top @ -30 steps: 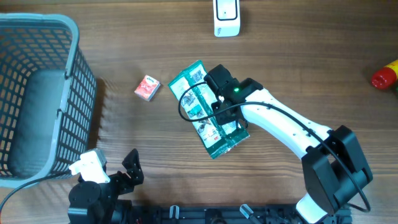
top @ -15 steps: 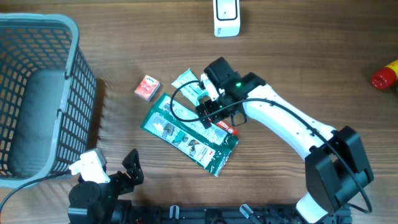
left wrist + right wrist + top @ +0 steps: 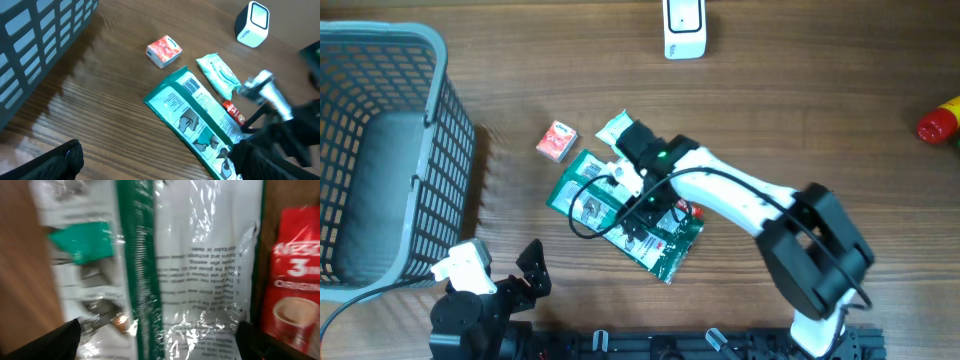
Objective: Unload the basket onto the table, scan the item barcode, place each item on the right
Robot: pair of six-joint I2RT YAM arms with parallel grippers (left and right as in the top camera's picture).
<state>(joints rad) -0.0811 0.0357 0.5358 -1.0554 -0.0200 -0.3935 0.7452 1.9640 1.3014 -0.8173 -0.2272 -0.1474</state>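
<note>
The item, a long green-and-white packet [image 3: 592, 205], lies flat on the table with printed pictures facing up. In the left wrist view the packet [image 3: 192, 117] shows a barcode [image 3: 191, 86] at its far end. My right gripper [image 3: 642, 205] hovers open right over the packet's middle. In its own view the packet [image 3: 200, 265] fills the space between the open gripper [image 3: 160, 347] and its fingertips [image 3: 57, 340], not clamped. The white scanner [image 3: 683, 27] stands at the far edge. My left gripper [image 3: 498, 287] rests open near the front left, holding nothing.
A grey basket [image 3: 350, 60] fills the left side. A small red box [image 3: 557, 141] and a white-green wipes pack [image 3: 613, 127] lie beside the packet's far end. A red sachet [image 3: 295, 285] sits beside its right edge. A red bottle [image 3: 940, 121] is at the far right.
The right gripper has opened and let go of the packet. The packet dropped and now lies flat, stretched toward the left. The gripper has moved left and down over it.
</note>
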